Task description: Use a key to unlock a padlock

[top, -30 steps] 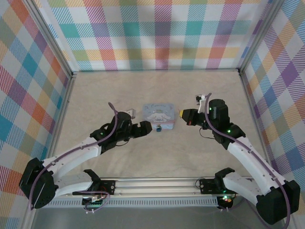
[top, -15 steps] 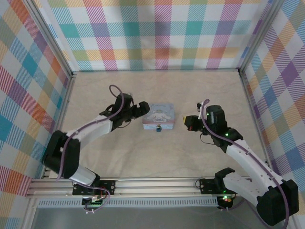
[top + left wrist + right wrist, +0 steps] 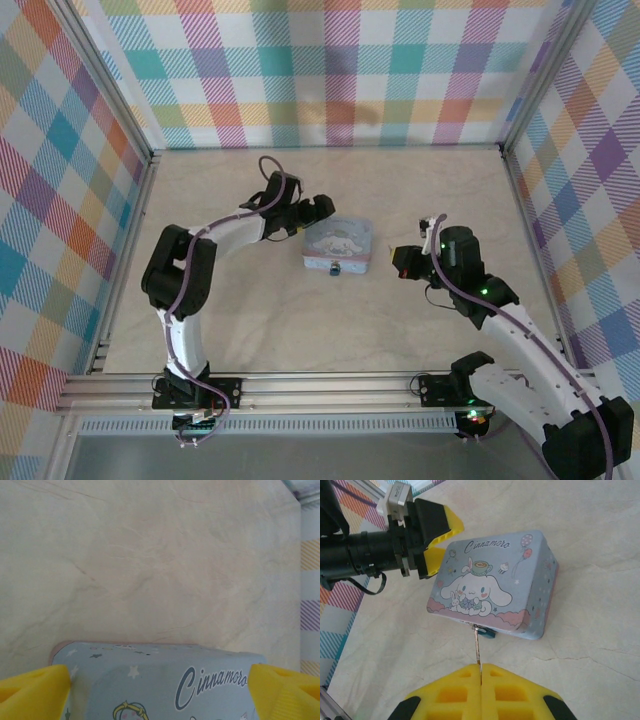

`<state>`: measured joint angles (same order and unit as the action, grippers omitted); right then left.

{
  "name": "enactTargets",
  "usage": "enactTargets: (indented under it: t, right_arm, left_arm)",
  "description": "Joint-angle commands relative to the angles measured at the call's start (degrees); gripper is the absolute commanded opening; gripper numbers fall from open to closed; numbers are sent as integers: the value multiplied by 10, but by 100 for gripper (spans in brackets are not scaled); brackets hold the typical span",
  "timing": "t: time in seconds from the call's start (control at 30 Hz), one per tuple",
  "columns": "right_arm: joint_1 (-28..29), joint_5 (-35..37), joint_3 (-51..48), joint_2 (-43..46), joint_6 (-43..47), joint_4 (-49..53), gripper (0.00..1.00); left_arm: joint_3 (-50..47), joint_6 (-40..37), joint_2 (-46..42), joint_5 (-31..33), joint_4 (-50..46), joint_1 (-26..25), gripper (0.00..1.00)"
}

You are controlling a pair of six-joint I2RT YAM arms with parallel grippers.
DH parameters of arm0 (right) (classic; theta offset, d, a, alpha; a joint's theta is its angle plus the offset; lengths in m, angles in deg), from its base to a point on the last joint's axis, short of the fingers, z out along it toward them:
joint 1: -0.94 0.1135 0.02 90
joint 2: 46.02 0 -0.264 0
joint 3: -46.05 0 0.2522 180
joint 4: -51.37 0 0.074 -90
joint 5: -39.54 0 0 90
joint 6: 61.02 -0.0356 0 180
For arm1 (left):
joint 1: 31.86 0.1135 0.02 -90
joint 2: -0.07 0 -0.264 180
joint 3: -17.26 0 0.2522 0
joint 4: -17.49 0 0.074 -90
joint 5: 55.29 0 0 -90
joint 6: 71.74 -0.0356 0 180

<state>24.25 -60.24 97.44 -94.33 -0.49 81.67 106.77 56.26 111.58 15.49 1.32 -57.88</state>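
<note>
Near the middle of the table (image 3: 250, 320) sat the light-blue box (image 3: 345, 238) with a white cartoon dog on its lid. The padlock (image 3: 485, 631) was small and dark. It hung on the side of the box that faced the near edge of the table, right against the box wall.

Your right claw (image 3: 481, 667) was on the side of the box toward the right edge of the table, a little apart from the box. Its two yellow tips were pressed together, and they pinched the key (image 3: 477, 647) between them. The key was thin and pale. It stuck straight out from the claw toward the padlock, and its far tip was still well short of the padlock.

Your left claw (image 3: 318, 212) was at the corner of the box that pointed to the far edge and the left edge of the table. It stood wide apart and held nothing. From the left wrist, the end of the box lay between its two yellow fingers (image 3: 32, 690), one on each side. You could not tell if those fingers touched the box.
</note>
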Motion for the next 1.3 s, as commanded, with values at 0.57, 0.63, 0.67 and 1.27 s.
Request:
enactTargets:
  t: [0.57, 0.63, 0.67, 1.27]
  right_arm:
    - [-15, 101, 83, -155, 51, 7, 0]
    - [-25, 101, 106, -187, 55, 5, 0]
    - [-29, 100, 121, -205, 57, 1, 0]
    - [-51, 100, 316, -468, 107, -11, 0]
  left_arm:
    - [-135, -53, -173, -9, 23, -4, 100]
    - [-180, -52, -213, 1, 37, -7, 100]
    - [-204, -48, -234, 4, 48, -10, 100]
    - [-402, -139, -201, 105, 386, -163, 100]
